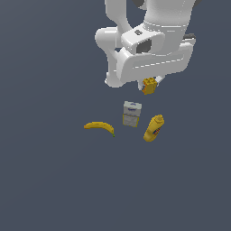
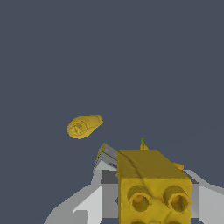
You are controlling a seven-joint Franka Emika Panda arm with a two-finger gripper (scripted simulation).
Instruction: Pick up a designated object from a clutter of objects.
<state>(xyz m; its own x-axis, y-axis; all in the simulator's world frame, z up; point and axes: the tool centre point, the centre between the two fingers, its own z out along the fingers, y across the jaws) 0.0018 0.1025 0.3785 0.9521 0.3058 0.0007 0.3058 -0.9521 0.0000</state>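
The gripper (image 1: 149,85) is closed on the brick (image 1: 149,85), holding it up under the arm, apparently clear of the carton box (image 1: 131,113), mustard bottle (image 1: 154,127) and banana (image 1: 100,127) on the floor, so the pick looks largely done. Only the exterior view shows all the clutter well apart; the wrist view alone shows the brick's studs (image 2: 139,199) close up.

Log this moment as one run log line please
phase: lifted | gripper: shut on brick | banana, carton, mustard bottle: on surface
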